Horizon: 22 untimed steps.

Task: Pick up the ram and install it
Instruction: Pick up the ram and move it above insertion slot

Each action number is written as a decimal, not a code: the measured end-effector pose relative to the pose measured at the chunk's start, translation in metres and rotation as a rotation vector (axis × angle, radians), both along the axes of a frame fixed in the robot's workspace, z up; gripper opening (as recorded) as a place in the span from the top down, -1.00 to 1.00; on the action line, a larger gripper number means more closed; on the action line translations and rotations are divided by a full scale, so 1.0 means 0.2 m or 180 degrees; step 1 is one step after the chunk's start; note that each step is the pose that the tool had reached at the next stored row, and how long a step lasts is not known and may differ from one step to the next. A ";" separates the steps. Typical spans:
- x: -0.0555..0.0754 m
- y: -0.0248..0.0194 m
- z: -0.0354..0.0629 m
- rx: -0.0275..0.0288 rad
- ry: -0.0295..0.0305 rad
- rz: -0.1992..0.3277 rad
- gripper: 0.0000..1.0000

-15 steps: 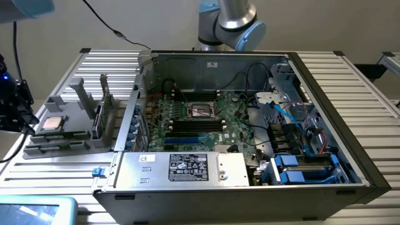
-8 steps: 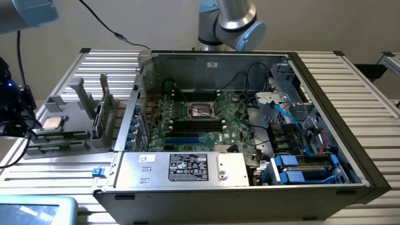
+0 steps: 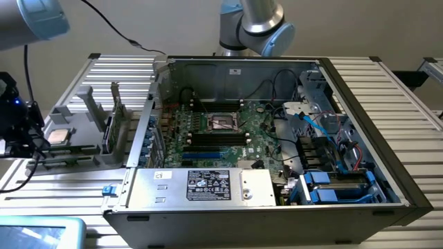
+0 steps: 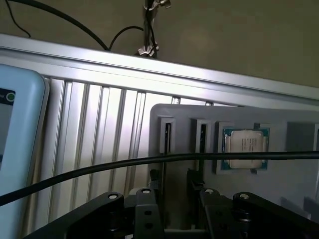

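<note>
Hovering over the grey holder (image 4: 296, 172) on the tabletop (image 4: 99, 129), the hand (image 4: 174, 178) is sitting well apart from the open PC case (image 3: 360, 171). The fingers (image 4: 155, 180) are showing spread in the wrist view, with nothing between them.

The ram (image 4: 167, 138), as I'm reading it, is standing on edge as a thin dark strip in a narrow holder slot, just ahead of the fingertips. A second slot (image 4: 202, 138) is sitting just beside it. The square processor chip (image 4: 245, 148) is lying flat in the next pocket over. Edge-on, I'm not managing to confirm which of the two slots is carrying the stick.

I'm judging this as the approach for the pick: nothing gripped yet, install not started.

Doing it well:
- I'm wanting the finger gap lined up along the slot, one finger facing each flat face of the board.
- I'm centring along the stick's length so it isn't tipping in the grip.
- I'm keeping the descent straight so neither finger is catching a slot wall or the neighbouring slot.
- I'm closing only on the upper part of the board, clear of the holder.

The black cable (image 4: 75, 175) is crossing in front of the holder, so I'm watching that it isn't snagging on anything.
</note>
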<state>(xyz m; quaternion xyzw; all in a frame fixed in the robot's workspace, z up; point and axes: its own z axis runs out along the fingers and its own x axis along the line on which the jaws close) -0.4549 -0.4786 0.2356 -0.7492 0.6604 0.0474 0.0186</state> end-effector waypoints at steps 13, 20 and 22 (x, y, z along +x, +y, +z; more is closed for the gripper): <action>0.06 -0.009 -0.118 0.0000 0.0001 0.0006 0.29; 0.10 0.005 -0.143 0.0000 0.0006 0.0010 0.29; 0.11 0.017 -0.146 0.0001 0.0006 0.0010 0.29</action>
